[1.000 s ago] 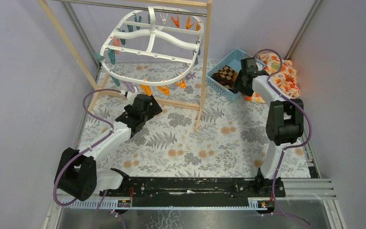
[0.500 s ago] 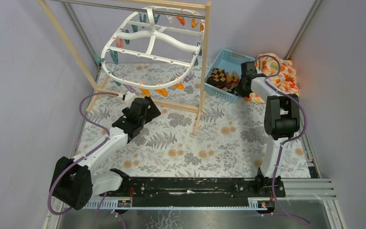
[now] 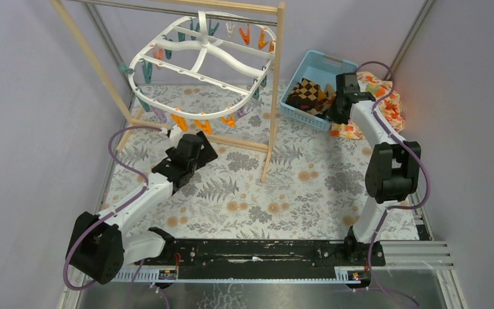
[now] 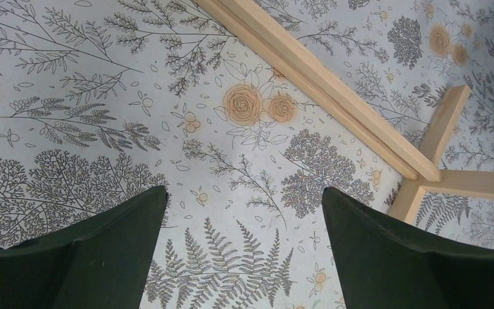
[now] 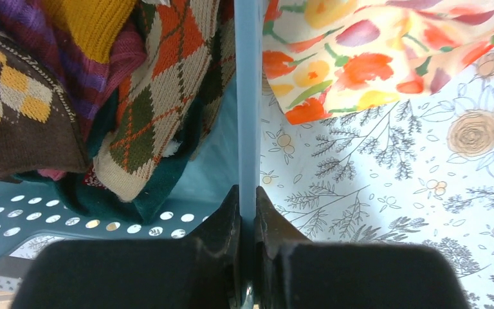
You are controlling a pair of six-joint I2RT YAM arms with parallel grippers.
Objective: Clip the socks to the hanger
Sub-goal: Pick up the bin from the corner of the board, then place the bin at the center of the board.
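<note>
The white oval hanger (image 3: pixel 201 45) with teal, orange and purple pegs hangs tilted from the wooden rack's top rail. The socks lie piled in a light blue basket (image 3: pixel 317 62): a dark brown one with tan checks (image 5: pixel 19 122), a purple one striped with maroon (image 5: pixel 71 38), and a cream argyle one (image 5: pixel 154 96). My right gripper (image 5: pixel 247 193) is shut on the basket's thin blue wall (image 5: pixel 247 96), at the basket's right side (image 3: pixel 336 108). My left gripper (image 4: pixel 244 193) is open over the floral mat, below the hanger (image 3: pixel 201 147), with nothing between its fingers.
The wooden rack's post (image 3: pixel 275 90) stands between the two arms, and its base rail (image 4: pixel 321 90) crosses the mat ahead of the left gripper. An orange floral cloth (image 3: pixel 383 96) lies right of the basket, against the wall.
My right gripper has shut on the basket's wall and the basket has shifted toward the back right. The hanger has swung to the left. The left arm has barely moved.
</note>
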